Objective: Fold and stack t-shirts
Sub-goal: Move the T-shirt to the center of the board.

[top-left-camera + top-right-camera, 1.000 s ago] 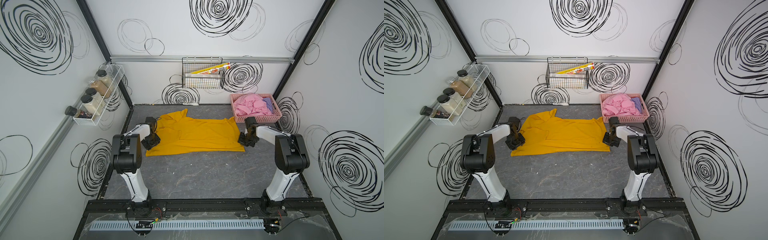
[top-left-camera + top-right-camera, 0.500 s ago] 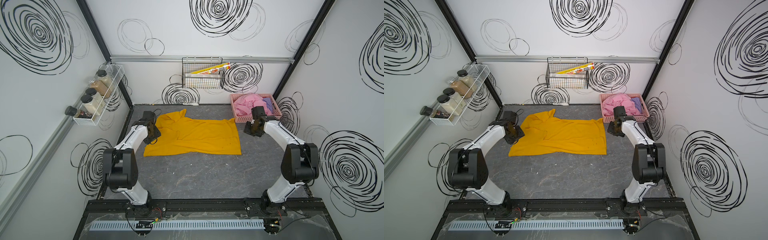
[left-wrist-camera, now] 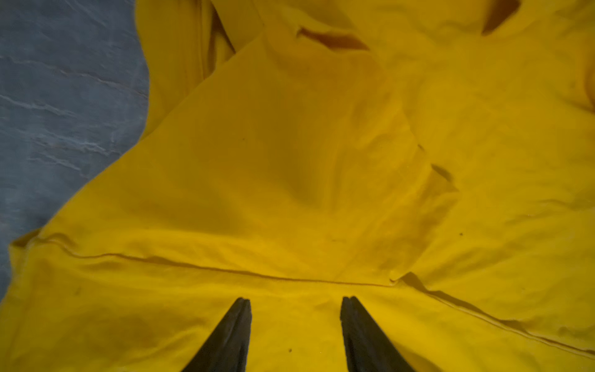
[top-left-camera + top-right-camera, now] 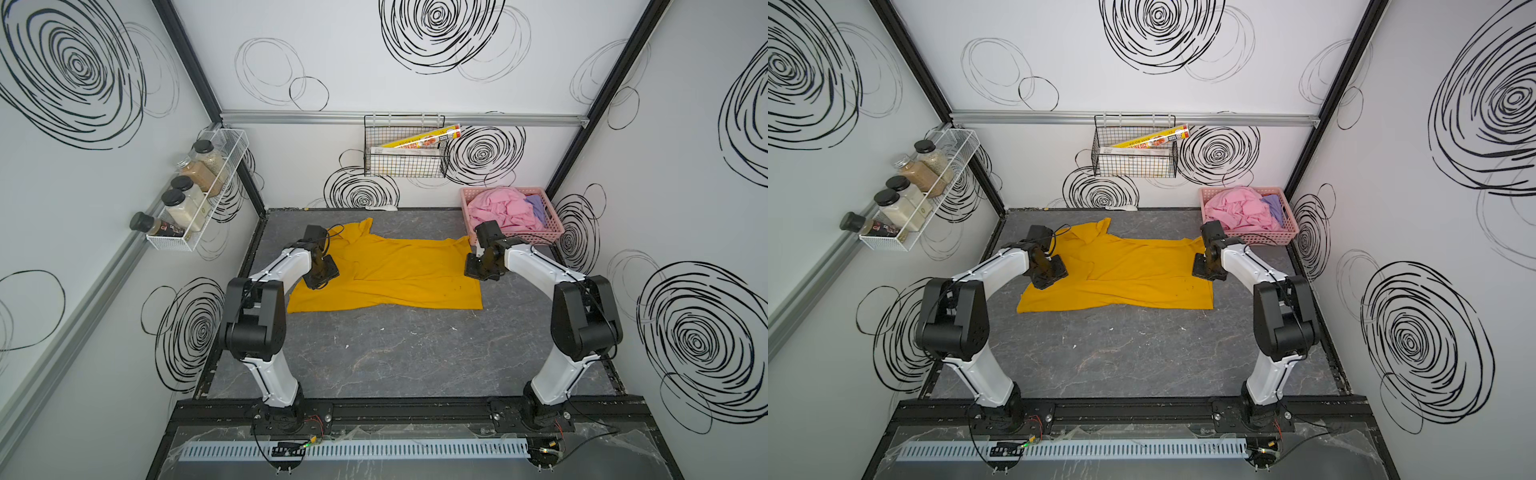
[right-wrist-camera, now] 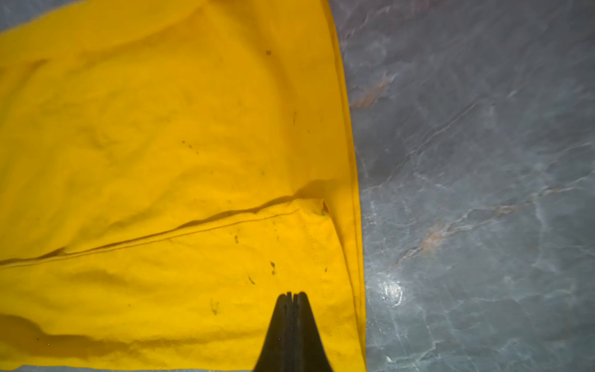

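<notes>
Both arms are bent at the elbows, much as they were a moment ago, while the yellow shirt [image 4: 399, 270] lies just where it did.

We start with the grey table [image 4: 395, 353]. In both top views the yellow shirt is spread across its rear half, sleeved end to the left and straight hem to the right, with one layer lapped over another near that hem.

Over to the rear right corner, where the basket [image 4: 552, 237] sits just beside the yellow shirt's far right corner. Heaped inside it we see the pink shirt [image 4: 498, 210], with the purple shirt [image 4: 537, 207] tucked against its right side.

Now the left claw [image 3: 296, 301]. It hangs over the sleeved end, fingers [image 3: 238, 325] roughly half spread, cloth lying flat beneath them, and it grips nothing.

And the right claw [image 5: 292, 294] is poised just inside the hem edge. Its fingertips are pressed tight together, and we can make out no cloth pinched between them.
</notes>
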